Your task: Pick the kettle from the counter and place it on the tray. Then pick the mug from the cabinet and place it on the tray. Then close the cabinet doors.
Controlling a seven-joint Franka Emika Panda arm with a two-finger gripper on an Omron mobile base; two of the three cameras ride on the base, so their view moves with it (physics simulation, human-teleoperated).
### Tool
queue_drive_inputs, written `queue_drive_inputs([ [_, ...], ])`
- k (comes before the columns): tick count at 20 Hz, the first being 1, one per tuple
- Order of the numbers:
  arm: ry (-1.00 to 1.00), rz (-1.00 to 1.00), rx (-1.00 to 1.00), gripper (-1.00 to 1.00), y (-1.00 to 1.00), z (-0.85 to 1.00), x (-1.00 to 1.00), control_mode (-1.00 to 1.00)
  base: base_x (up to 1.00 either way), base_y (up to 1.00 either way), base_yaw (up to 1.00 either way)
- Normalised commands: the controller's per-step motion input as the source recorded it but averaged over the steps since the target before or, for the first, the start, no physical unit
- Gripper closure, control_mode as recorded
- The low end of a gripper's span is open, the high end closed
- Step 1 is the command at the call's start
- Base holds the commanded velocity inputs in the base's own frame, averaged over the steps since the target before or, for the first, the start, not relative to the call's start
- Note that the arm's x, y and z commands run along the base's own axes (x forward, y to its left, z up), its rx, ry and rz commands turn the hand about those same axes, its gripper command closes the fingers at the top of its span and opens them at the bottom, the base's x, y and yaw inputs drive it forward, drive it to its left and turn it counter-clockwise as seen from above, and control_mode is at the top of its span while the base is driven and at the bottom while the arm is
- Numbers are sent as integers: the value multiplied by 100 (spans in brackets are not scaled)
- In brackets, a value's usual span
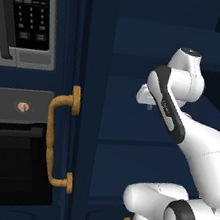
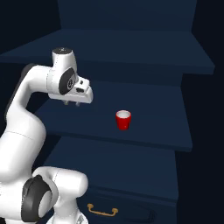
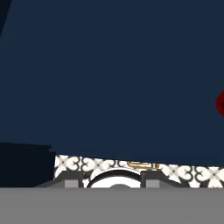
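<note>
- The cabinet (image 2: pixel 131 65) stands open, its navy shelves receding into deep shadow; the upper shelves are hard to make out.
- The mug (image 2: pixel 123 119) stands upright on a middle shelf (image 2: pixel 166 131), red with a white interior; its handle cannot be made out. From the hand view just a red sliver of it shows, cut by the right edge.
- The end effector (image 2: pixel 72 103) hangs over the same shelf, left of the mug and apart from it, pointing downward. Two short dark tips show beneath the white hand, too small to judge the gap. Nothing is seen between them. In the left base view the forearm hides most of the hand.
- One cabinet door (image 1: pixel 88 52) is seen edge-on in the left base view, with its brass bar handle (image 1: pixel 51 138) in front of the black oven (image 1: pixel 9 115).
- A drawer with a brass pull (image 2: pixel 103 211) lies below the shelves, partly hidden by the arm's base.
- Patterned floor (image 3: pixel 183 173) shows beyond the shelf edge in the hand view.
</note>
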Motion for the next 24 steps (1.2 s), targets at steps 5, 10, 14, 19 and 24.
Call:
queue_drive_inputs([
  [5, 0, 0, 0, -100, -11, -7, -10, -100, 0, 0, 0],
  [10, -12, 1, 2, -100, -29, -12, -32, -100, 0, 0, 0],
  [14, -21, 13, 4, -100, -48, -11, -32, -100, 0, 0, 0],
  [19, -24, 18, 3, -100, -52, -12, -22, -100, 0, 0, 0],
  [24, -10, 13, 0, -100, -62, -24, -19, -100, 0, 0, 0],
])
